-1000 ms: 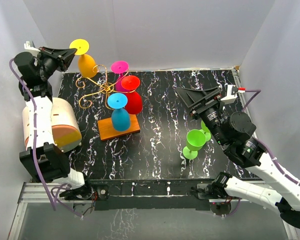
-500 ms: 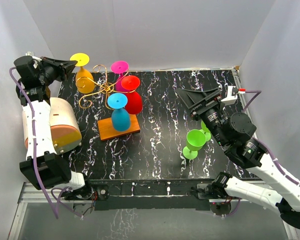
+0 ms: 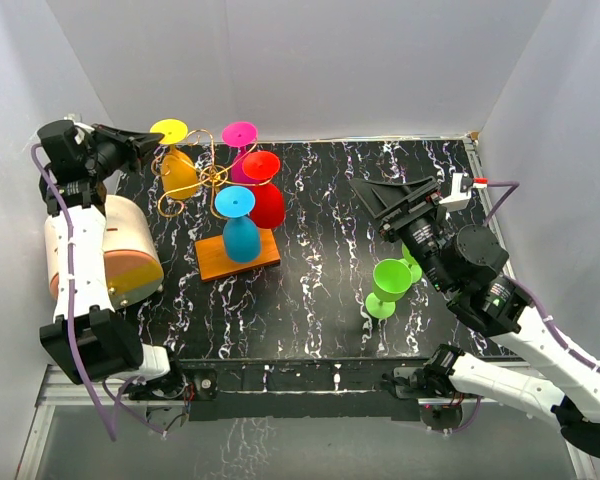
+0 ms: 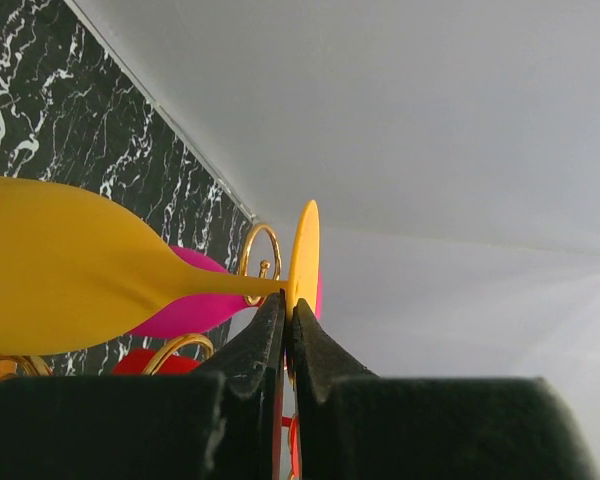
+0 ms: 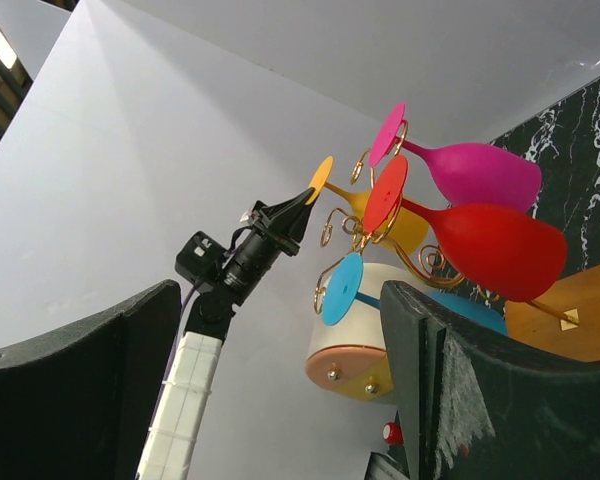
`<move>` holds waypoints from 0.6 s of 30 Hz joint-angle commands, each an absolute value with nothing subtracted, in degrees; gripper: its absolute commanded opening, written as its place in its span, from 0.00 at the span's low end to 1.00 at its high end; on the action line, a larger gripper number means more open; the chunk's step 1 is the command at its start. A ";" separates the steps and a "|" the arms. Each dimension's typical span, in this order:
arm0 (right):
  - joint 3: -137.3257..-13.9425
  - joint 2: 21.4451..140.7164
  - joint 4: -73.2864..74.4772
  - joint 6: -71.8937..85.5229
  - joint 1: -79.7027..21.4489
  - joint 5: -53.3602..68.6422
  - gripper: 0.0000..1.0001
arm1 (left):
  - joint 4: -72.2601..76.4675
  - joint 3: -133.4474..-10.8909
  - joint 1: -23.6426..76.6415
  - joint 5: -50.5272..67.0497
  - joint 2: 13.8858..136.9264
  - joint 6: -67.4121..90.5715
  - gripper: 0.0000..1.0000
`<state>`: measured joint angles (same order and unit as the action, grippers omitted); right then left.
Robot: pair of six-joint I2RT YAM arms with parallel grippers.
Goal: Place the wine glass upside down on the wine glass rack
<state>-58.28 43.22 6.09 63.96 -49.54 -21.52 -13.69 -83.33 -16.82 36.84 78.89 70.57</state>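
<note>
Wire arms of the wine glass rack [image 3: 218, 263] carry a pink glass [image 3: 240, 134], a red glass [image 3: 267, 205] and a blue glass [image 3: 241, 238]. At its left loops hangs the yellow wine glass [image 3: 179, 175], inverted, its axis slightly tilted, foot up. The left gripper [image 3: 148, 141] pinches the foot's rim, probably to leave the stem free to slide in. The right gripper [image 3: 372, 208] gapes wide, empty.

Rack's [image 3: 212, 178] right & front blocked: pink glass [image 3: 239, 135], red glass [image 3: 267, 203], blue glass [image 3: 241, 236]. Open tabletop [image 3: 320, 260] btwn them & green glasses [image 3: 390, 276].

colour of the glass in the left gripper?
Yellow wine glass, foot pinched in the left gripper; shows best in the left wrist view.
</note>
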 commanded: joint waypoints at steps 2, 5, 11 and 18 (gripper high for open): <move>-58.18 42.79 4.39 64.44 -49.68 -22.59 0.79 | -12.75 -83.12 -14.42 40.19 76.03 71.50 0.00; -58.18 42.96 4.39 64.46 -49.75 -22.67 0.79 | -12.95 -83.93 -13.32 39.98 76.79 70.97 0.00; -57.87 43.16 4.65 64.26 -49.75 -23.26 0.79 | -13.01 -85.10 -10.28 39.71 78.13 71.03 0.00; -57.12 43.07 4.66 64.77 -49.74 -23.89 0.78 | -12.28 -85.37 -7.90 39.01 78.75 70.97 0.00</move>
